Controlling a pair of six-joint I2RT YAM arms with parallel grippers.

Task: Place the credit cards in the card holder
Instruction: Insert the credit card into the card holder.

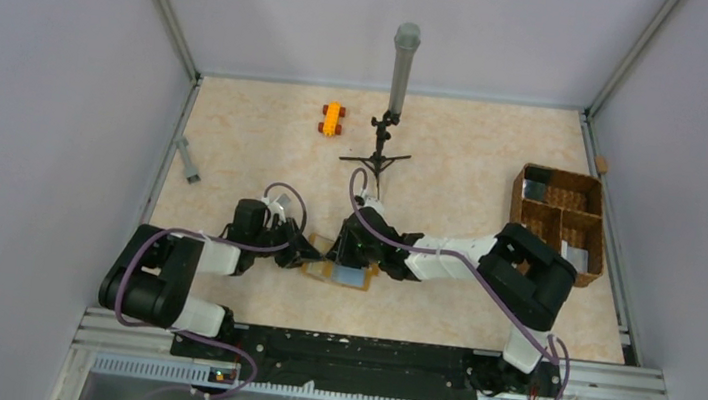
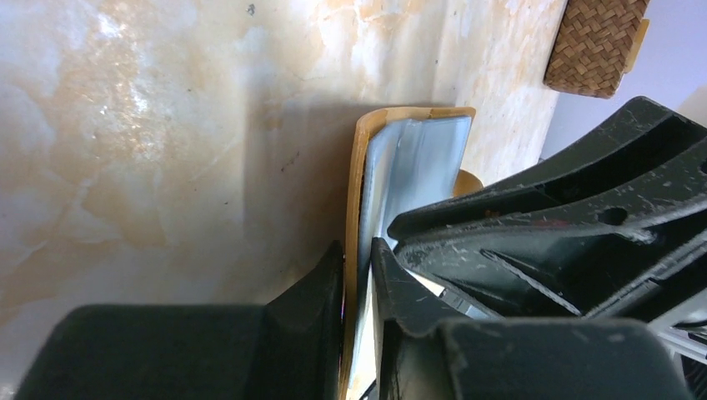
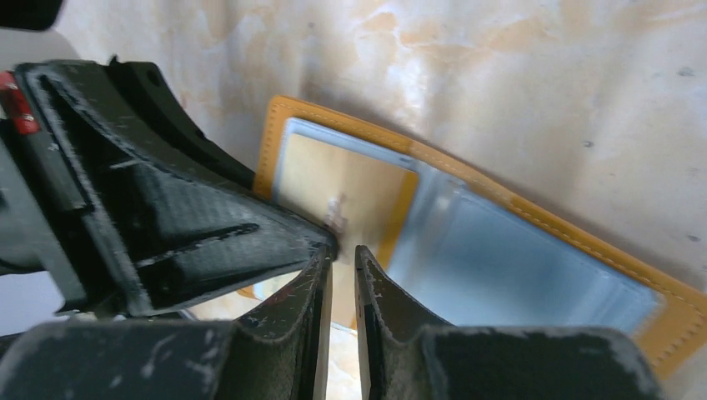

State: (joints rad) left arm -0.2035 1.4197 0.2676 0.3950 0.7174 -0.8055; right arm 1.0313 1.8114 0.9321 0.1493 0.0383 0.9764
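The mustard-orange card holder [image 1: 318, 268] lies open on the table between my two grippers. A pale blue card [image 1: 351, 277] lies on its near half. In the left wrist view my left gripper [image 2: 357, 271] is shut on the holder's orange flap [image 2: 360, 167], which stands on edge with a silvery-blue card face [image 2: 417, 158] behind it. In the right wrist view my right gripper [image 3: 342, 254] hovers over the holder [image 3: 584, 242], jaws almost closed with a narrow slit and nothing seen between them. The pale blue card [image 3: 517, 267] sits in the right half. The left fingers [image 3: 167, 217] show beside it.
An orange toy car [image 1: 332, 118] and a small tripod stand with a grey tube [image 1: 395, 114] stand at the back. A brown wicker basket [image 1: 559, 223] sits at the right edge and shows in the left wrist view [image 2: 596, 46]. A grey bar [image 1: 189, 159] lies at the left.
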